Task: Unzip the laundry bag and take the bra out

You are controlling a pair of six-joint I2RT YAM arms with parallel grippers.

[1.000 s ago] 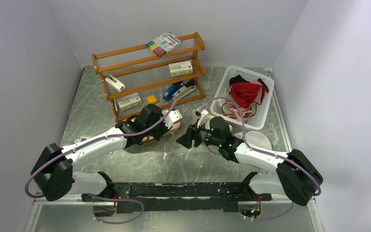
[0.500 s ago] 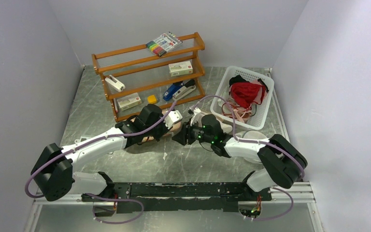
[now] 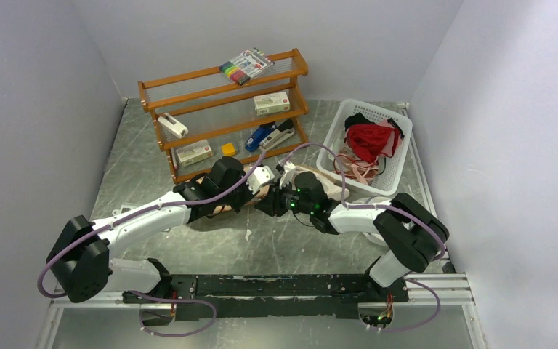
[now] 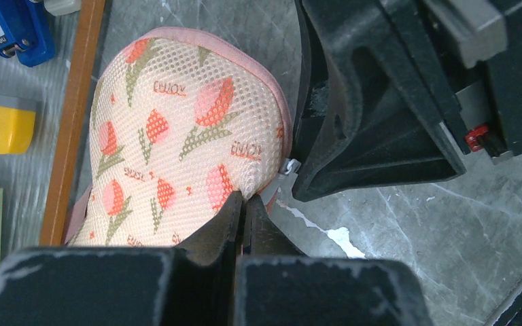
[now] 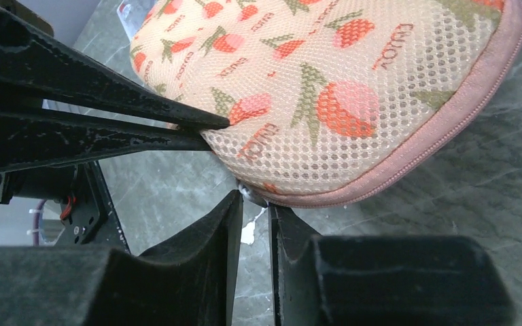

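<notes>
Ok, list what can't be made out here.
- The bra: unseen in every view; the laundry bag hides its contents behind printed mesh.
- The zip pull: right wrist view, at the tips of the right gripper; pinched or not, unclear.
- Top view: the left arm and right arm cover most of the bag.

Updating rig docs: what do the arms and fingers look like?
Left arm and right arm: white links, black joint housings, a lavender cable looping along each. The right one carries green lights. The fingers are black, tapered wedges with scuffed faces.
</notes>
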